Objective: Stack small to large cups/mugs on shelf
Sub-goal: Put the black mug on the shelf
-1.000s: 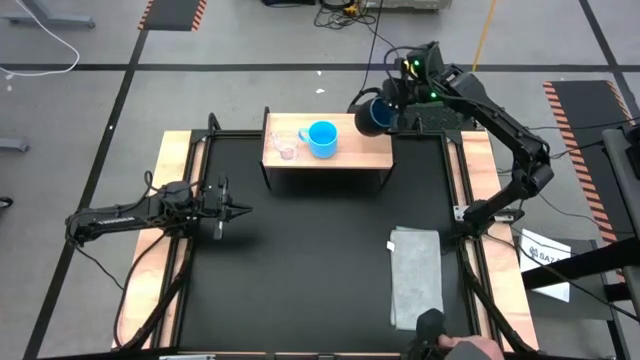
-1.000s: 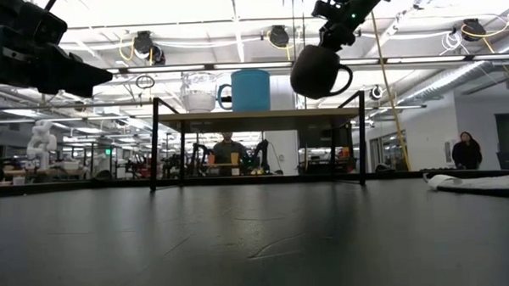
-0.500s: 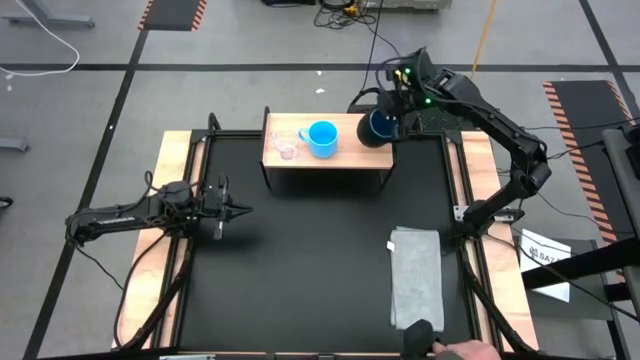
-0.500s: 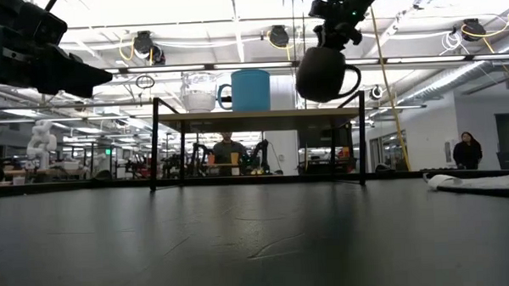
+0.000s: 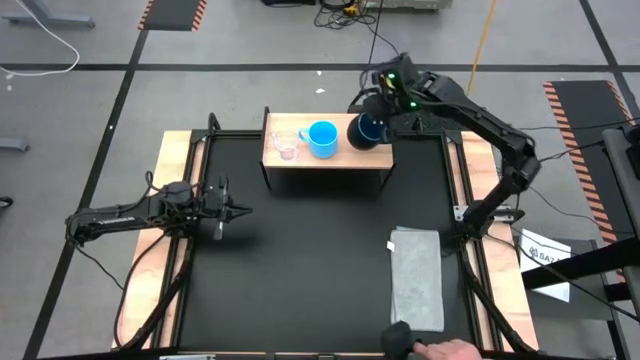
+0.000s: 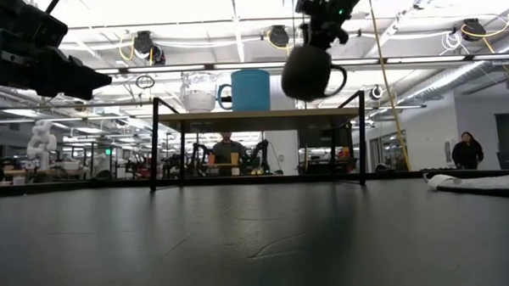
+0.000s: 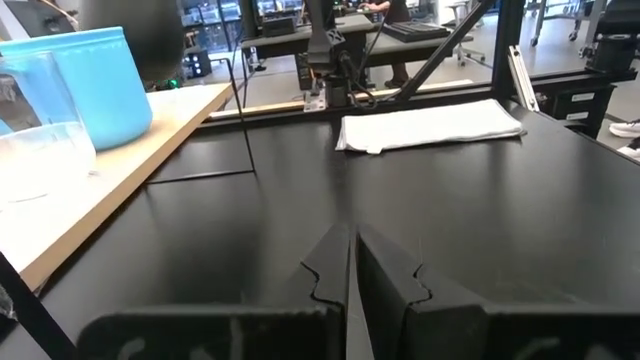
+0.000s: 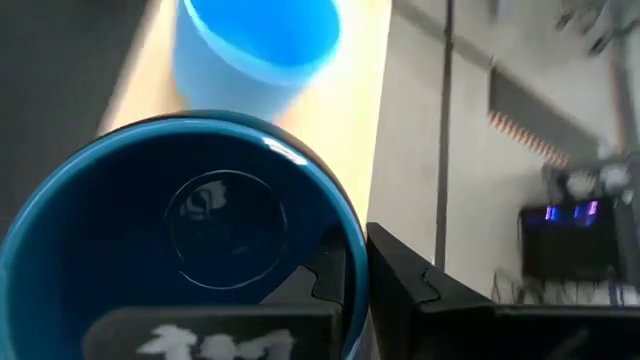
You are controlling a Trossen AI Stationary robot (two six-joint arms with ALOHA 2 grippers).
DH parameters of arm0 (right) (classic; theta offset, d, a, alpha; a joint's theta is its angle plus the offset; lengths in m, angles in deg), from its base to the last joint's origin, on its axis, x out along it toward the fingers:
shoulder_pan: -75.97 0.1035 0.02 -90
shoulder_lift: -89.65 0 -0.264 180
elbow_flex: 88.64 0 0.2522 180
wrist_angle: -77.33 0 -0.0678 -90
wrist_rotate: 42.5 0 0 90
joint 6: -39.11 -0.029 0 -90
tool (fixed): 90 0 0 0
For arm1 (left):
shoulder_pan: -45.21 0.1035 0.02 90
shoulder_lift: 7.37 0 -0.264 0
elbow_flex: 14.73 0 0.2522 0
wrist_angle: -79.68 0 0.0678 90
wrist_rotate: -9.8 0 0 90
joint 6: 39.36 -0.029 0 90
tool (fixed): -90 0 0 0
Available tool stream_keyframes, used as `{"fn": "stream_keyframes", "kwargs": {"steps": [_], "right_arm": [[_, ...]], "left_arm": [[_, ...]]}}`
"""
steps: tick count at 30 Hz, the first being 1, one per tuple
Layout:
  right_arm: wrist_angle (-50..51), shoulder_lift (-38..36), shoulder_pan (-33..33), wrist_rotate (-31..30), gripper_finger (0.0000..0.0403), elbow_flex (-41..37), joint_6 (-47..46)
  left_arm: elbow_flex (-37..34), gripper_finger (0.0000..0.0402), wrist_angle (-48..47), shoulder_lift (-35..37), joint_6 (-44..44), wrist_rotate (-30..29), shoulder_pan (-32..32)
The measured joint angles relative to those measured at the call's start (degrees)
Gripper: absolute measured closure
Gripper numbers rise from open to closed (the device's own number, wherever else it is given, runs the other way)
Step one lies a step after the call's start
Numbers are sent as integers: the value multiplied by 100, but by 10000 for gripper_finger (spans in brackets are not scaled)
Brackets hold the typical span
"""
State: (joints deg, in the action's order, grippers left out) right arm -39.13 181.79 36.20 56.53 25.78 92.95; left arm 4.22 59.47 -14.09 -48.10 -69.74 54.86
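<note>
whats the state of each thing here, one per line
navy mug: held in the air over the shelf's right end, upright
right gripper: shut on the navy mug's rim
blue mug: upright on the shelf
clear cup: upright on the shelf, left of the blue mug
shelf: standing on the table
left gripper: shut, empty
cloth: folded, flat on the table

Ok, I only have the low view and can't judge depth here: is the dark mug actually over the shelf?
Observer: From above, the navy mug hangs over the right end of the shelf.
Operator: How is it held?
Observer: The right gripper pinches its rim, one finger inside, one outside.
Operator: Anything in it?
Observer: The right wrist view shows it empty.
Operator: And the left arm?
Observer: The left gripper is shut, waiting at the table's left, holding nothing.
</note>
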Motion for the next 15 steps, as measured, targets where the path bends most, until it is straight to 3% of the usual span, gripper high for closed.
{"fn": "stream_keyframes", "kwargs": {"steps": [6, 15], "right_arm": [[673, 860, 51, -524, 392, 1098, 41], [2509, 1908, 5, -443, 392, 3309, -67]], "left_arm": [[0, 376, -155, 0, -52, 2, -2], [0, 376, -208, -2, -258, 2, -2]]}}
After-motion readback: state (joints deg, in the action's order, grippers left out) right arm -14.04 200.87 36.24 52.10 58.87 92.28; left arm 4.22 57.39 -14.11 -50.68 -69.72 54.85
